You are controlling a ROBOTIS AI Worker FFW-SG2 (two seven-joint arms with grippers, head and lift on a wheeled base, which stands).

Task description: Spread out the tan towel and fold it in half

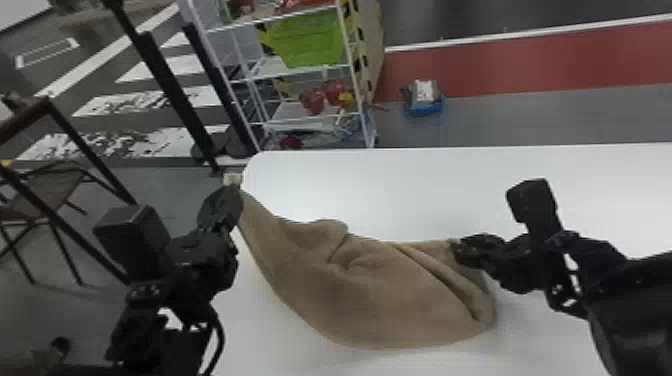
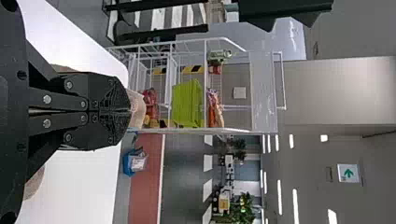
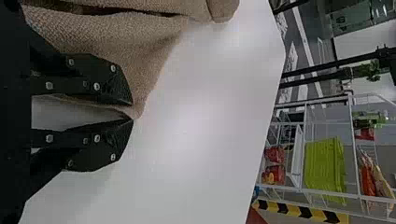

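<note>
- Tan cloth towel [image 1: 380, 300]: lying loosely folded and creased over the left part of the smooth white desk [image 1: 450, 192], one corner drawn up by the desk's rounded far-left corner.
- Right gripper [image 1: 456, 251]: black, two-fingered, over the desk; fingertips closing on the towel's edge.
- Left gripper [image 1: 234, 186]: black, two-fingered, beside the desk's far-left corner; clenched on the raised towel corner, a little cloth protruding past the fingertips.
- Beyond the desk's far edge: blue-and-white package [image 1: 424, 104] on the floor; white wire shelving rack [image 1: 282, 111] carrying a bright green plastic bin [image 1: 310, 42].
</note>
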